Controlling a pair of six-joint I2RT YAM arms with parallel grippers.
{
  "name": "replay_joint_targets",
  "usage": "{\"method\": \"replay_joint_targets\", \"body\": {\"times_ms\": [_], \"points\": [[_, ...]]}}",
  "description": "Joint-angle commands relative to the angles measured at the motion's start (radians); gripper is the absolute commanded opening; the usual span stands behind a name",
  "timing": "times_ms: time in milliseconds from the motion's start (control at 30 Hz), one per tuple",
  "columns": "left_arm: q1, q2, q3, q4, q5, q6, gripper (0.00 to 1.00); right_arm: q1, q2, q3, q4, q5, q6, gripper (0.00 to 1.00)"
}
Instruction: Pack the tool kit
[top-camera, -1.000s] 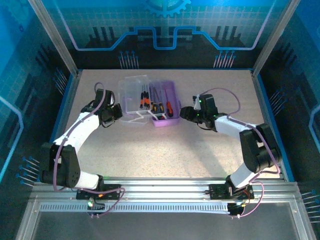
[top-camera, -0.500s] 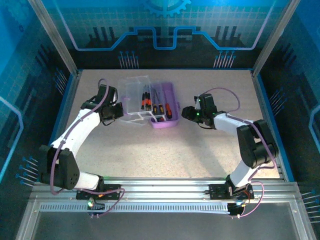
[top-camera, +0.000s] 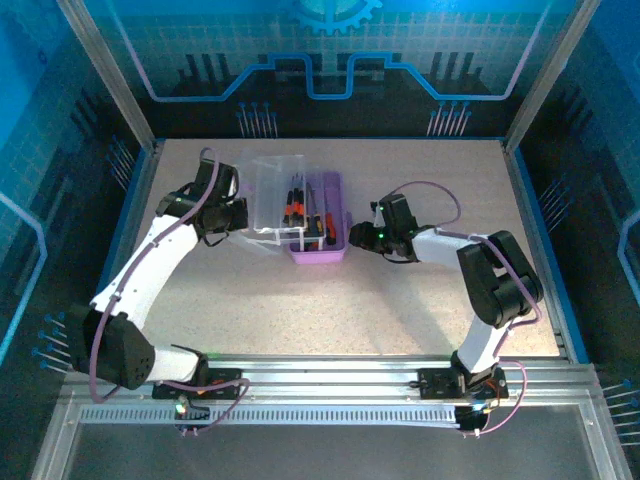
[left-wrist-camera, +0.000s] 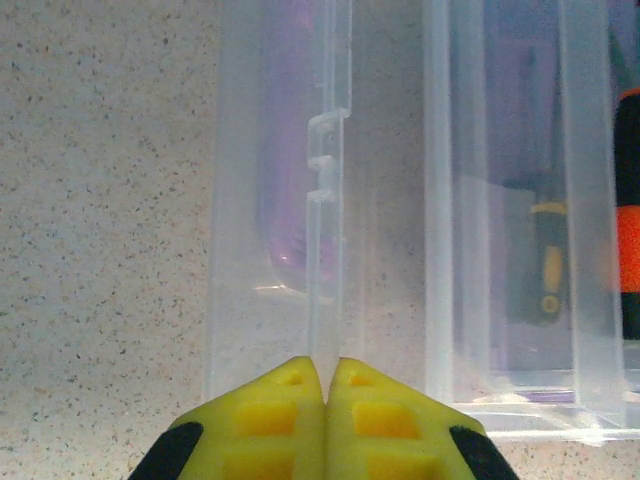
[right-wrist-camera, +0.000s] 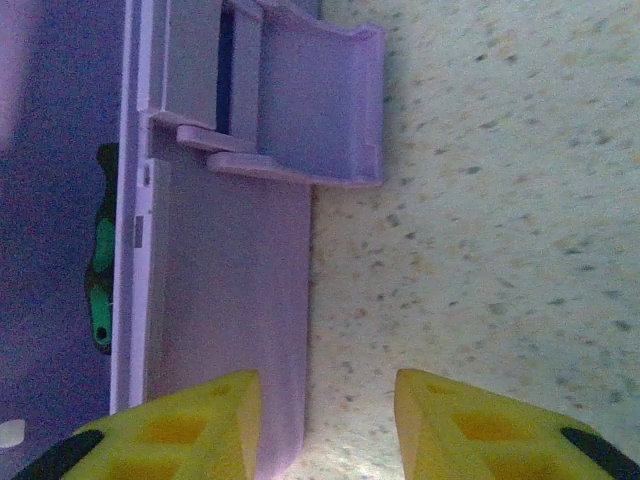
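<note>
A: Where does the tool kit lie?

B: The purple case (top-camera: 318, 256) lies on the table (top-camera: 400, 310), in the far half and a little left of the middle, between the two arms. Its clear lid (top-camera: 262, 190) is open and stands tilted at the left side of the case.

A: And the screwdrivers?

B: Several screwdrivers (top-camera: 300, 212) lie inside the case, side by side along its length. From above, orange-black handles can be seen. The right wrist view also shows one green handle (right-wrist-camera: 100, 290) inside. Their exact number cannot be told.

A: What does the left gripper do?

B: The left gripper (top-camera: 240, 222) is at the free edge of the lid. In the left wrist view its yellow fingertips (left-wrist-camera: 285, 405) are pressed together on a thin rib of the clear plastic, so it pinches the lid. Further right in that view one sees an orange-black handle (left-wrist-camera: 628, 200) and a black-yellow handle (left-wrist-camera: 545, 265).

A: And the right gripper?

B: The right gripper (top-camera: 362, 236) is low, just beside the right wall of the case. Its pads are spread apart and nothing is gripped between them. One pad (right-wrist-camera: 190, 425) is over the outer wall of the case, the other over bare table. Whether it touches the wall cannot be told. A purple tab (right-wrist-camera: 310, 100) sticks out from that wall, ahead of the gripper.
</note>
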Motion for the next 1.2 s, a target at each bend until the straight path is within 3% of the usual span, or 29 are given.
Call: {"method": "replay_joint_targets", "body": {"times_ms": [0, 500, 933, 1067, 1167], "points": [[-0.060, -0.040, 0.039, -0.025, 0.061, -0.021, 0.00, 0.053, 0.019, -0.015, 0.061, -0.062, 0.021, 0.41], [-0.247, 0.065, 0.150, -0.035, 0.056, -0.114, 0.02, 0.074, 0.045, -0.047, 0.107, -0.072, 0.044, 0.40], [-0.312, 0.137, 0.189, 0.013, 0.098, -0.147, 0.02, 0.057, 0.028, -0.061, 0.110, -0.070, 0.044, 0.40], [-0.340, 0.158, 0.216, 0.031, 0.124, -0.152, 0.06, 0.054, 0.028, -0.061, 0.112, -0.070, 0.046, 0.40], [-0.359, 0.178, 0.237, 0.045, 0.156, -0.155, 0.16, 0.052, 0.025, -0.063, 0.110, -0.066, 0.044, 0.40]]}}
